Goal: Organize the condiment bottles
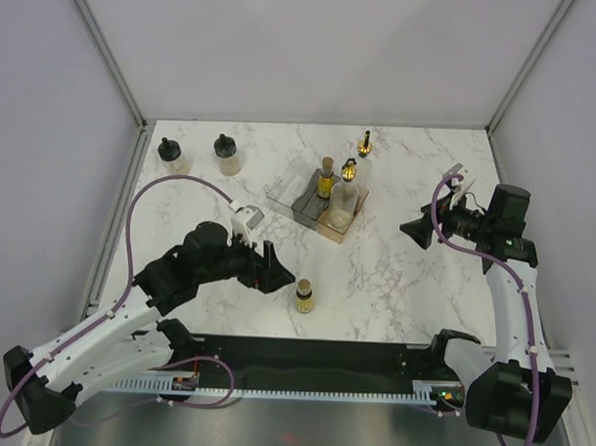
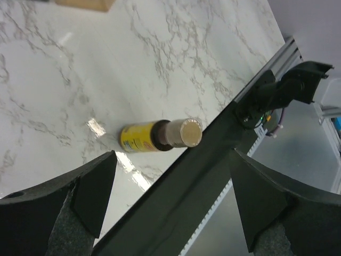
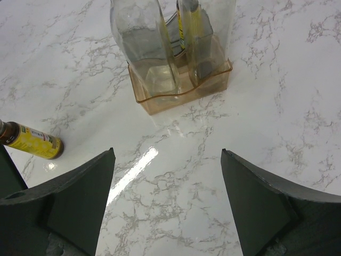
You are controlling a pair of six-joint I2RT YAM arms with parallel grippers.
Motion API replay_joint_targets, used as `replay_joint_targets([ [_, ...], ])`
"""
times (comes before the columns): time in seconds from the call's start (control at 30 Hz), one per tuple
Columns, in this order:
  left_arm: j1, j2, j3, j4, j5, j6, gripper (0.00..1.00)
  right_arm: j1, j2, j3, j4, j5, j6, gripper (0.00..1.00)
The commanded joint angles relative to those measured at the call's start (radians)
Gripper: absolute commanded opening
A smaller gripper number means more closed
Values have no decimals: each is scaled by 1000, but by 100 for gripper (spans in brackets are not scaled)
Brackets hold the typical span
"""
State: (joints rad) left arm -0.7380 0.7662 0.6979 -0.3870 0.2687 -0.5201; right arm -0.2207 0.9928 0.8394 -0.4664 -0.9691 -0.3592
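I stood in a robot lab cell: plain pale walls (image 1: pixel 314 47) on metal framing (image 1: pixel 104 50) boxed in my marble-patterned table (image 1: pixel 404 285) and its black mounting rail (image 1: pixel 313 365).

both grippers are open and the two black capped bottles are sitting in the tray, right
Not quite. The left gripper and right gripper are both open, but the black-capped bottles are not in the tray. They stand on the table at its back left, apart from the tray, as the top external view shows.

2 clear bottles (image 3: pixel 141 45) in peach tray (image 3: pixel 181 98); amber bottle (image 3: pixel 32 141) at left, well apart; gripper (image 3: pixel 168 154) wide, empty.
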Motion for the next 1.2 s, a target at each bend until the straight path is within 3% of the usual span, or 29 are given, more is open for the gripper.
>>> replay_joint_targets([
  [0.0,-102,-31,-18,-22,-67,-106,94,0,13,-2,8,-40,-27,90],
  [0.27,-309,123,38,-52,-288,-95,94,0,26,0,8,-34,-26,90],
  [0.4,-365,234,97,-91,-452,-87,94,0,27,0,8,-29,-29,90],
  [0.6,-448,366,198,-101,-562,-78,93,-2,33,0,8,-25,-27,90],
  [1.17,-500,475,273,-104,-576,-75,91,0,26,4,3,-13,-27,90],
])
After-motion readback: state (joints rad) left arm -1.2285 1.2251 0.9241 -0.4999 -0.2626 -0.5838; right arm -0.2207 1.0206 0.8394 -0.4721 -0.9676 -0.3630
